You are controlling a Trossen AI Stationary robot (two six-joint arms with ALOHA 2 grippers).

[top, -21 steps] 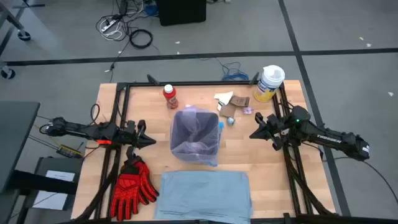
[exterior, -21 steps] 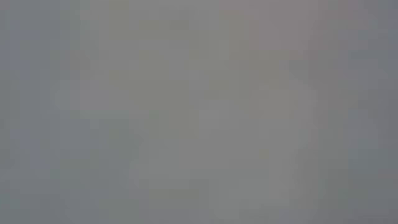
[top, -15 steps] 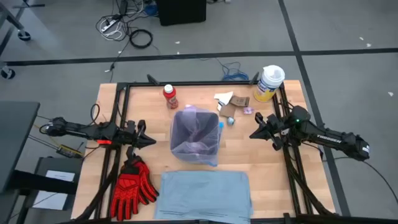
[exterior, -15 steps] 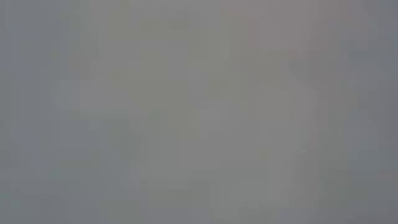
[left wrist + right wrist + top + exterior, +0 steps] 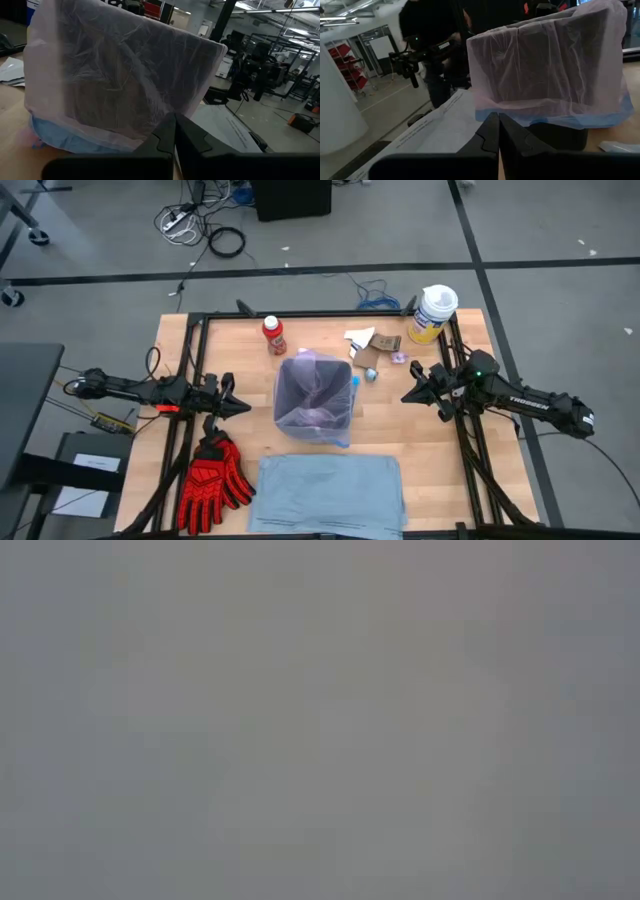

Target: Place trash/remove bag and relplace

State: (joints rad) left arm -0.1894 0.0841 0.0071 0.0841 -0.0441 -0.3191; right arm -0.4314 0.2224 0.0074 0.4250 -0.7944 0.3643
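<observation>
Litter (image 5: 372, 347) is lying just off the bag's (image 5: 316, 395) far-right corner, nearer the right pincer (image 5: 407, 395); both pincers, left pincer (image 5: 245, 407) too, are sitting clenched and empty

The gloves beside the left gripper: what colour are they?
The gloves are red with black markings; the high view shows them best.
</observation>
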